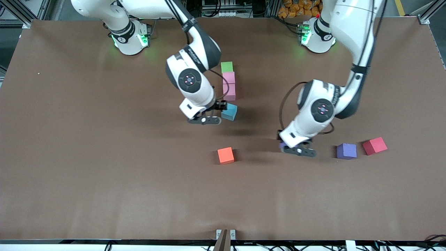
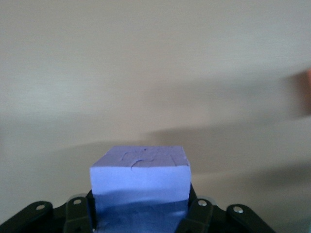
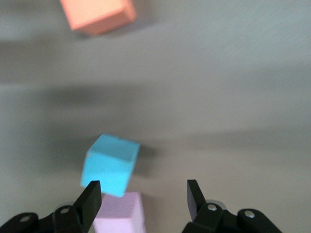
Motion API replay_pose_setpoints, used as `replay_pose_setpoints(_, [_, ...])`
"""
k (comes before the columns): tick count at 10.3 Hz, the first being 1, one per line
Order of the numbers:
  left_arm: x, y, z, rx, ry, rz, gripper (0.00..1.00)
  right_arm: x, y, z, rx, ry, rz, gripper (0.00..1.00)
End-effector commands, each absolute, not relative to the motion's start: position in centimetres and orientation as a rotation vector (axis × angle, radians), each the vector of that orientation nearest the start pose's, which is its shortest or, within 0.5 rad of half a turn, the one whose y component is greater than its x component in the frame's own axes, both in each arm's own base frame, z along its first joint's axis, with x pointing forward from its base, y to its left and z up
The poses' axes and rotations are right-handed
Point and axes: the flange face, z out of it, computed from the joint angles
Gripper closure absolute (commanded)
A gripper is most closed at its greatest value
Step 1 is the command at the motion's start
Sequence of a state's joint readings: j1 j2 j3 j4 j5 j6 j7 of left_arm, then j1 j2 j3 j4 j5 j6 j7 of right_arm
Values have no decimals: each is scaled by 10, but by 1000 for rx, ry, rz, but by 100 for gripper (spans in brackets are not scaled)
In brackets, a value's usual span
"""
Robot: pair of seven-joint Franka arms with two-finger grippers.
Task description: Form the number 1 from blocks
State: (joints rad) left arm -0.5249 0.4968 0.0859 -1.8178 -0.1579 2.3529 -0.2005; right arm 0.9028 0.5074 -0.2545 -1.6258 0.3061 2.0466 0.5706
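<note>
While a column of blocks is laid out on the brown tabletop between the two arm bases, a purple block is held clamped between the jaws of the left gripper, which hangs low over the tabletop between the orange cube and a second purple cube. Only a sliver of the held block is seen in the front view; in the left wrist view it fills the space between the fingers. A red cube is set just beside the second purple cube, away from the left gripper.

The column is headed by the green block, with two pink blocks touching it in line, each nearer to the front camera than the last. The light blue block is found nearer still, just beside the lower pink block, turned askew and off the line. The right gripper is positioned next to the light blue block, its jaws parted and nothing held between them; in the right wrist view the light blue block and a pink block are seen by one finger.
</note>
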Motion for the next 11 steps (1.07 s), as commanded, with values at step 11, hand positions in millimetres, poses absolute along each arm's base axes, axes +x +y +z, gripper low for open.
replay_pose_setpoints(11, [543,-435,270,-3312,-332,12,100,582,140,556,-3157,-18,-94,0])
